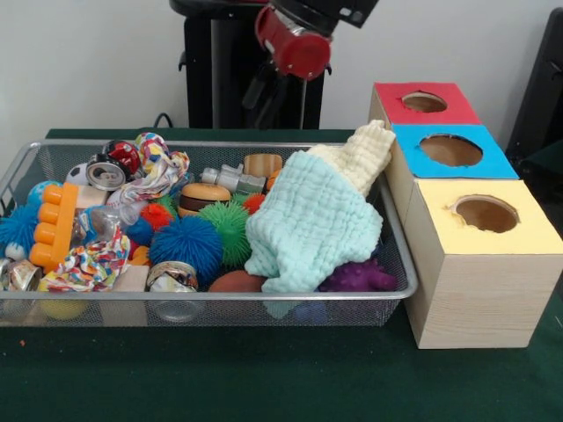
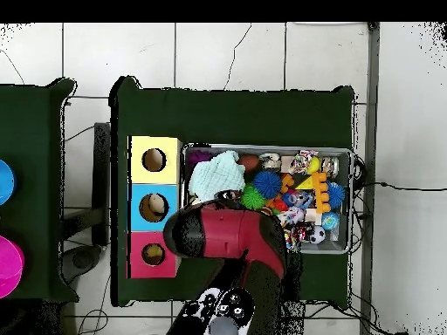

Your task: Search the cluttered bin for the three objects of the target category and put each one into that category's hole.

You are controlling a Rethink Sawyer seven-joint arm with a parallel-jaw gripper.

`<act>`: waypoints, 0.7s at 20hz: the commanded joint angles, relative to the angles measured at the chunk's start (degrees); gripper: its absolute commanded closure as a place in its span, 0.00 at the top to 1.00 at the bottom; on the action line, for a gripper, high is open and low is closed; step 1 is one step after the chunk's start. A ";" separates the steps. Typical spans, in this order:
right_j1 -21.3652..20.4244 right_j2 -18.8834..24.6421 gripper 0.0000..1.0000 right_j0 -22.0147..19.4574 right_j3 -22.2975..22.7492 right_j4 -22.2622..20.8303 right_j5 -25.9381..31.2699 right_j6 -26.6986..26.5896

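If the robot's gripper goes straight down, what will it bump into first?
Probably the cream cloth or the wooden toy beside it, at the bin's far side. Depth is unclear, and the gripper hardly shows under the red arm.

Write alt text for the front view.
A silver wire-mesh bin on a green table brims with toys: spiky balls, an orange block, a pale green cloth. At its right stand three wooden boxes with round holes, topped red, blue and yellow. The red arm hangs behind.
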 commanded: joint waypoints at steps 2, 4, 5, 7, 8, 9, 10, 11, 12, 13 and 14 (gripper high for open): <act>3.76 9.57 1.00 -4.45 -4.77 -10.24 -4.98 -14.73; 4.68 9.64 1.00 -5.10 -5.47 -12.36 -6.00 -13.66; 4.88 10.06 1.00 -5.76 -5.50 -13.08 -6.36 -13.28; 5.14 10.44 1.00 -6.66 -5.53 -14.27 -6.82 -12.45; 5.20 10.83 1.00 -7.21 -5.52 -14.84 -7.03 -11.99; 5.40 11.18 1.00 -7.83 -5.45 -15.14 -7.38 -11.80; 5.59 11.14 1.00 -8.17 -5.84 -15.76 -7.26 -11.61; 5.69 11.38 1.00 -8.68 -6.05 -16.51 -7.53 -11.66; 5.26 11.56 1.00 -8.91 -6.14 -17.01 -7.10 -11.80; 5.06 11.96 1.00 -9.48 -6.22 -17.60 -7.05 -12.10; 4.67 12.32 1.00 -9.87 -5.99 -18.05 -6.93 -12.24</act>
